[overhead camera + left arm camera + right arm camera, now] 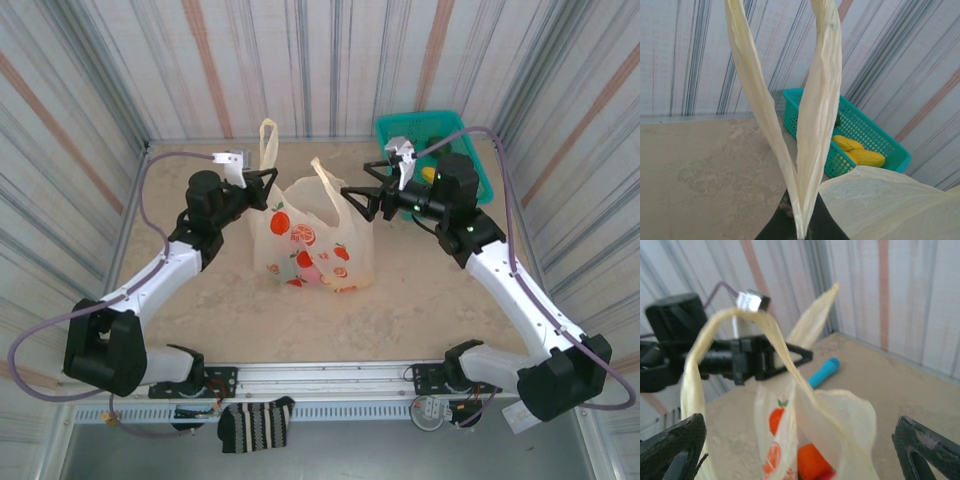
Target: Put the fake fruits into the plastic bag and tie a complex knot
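1. The left jaws are clamped on the plastic bag's (315,245) eleven o'clock handle (820,100); a harder pull could tip the bag, mid-worktop
2. The right jaws gape wide and empty around the one o'clock handle (775,337), which may flop shut
3. Yellow fruits (860,151) sit in the basket (440,118) at two o'clock

Translucent cream plastic bag (318,238) stands upright mid-table, orange fake fruit (811,461) inside.
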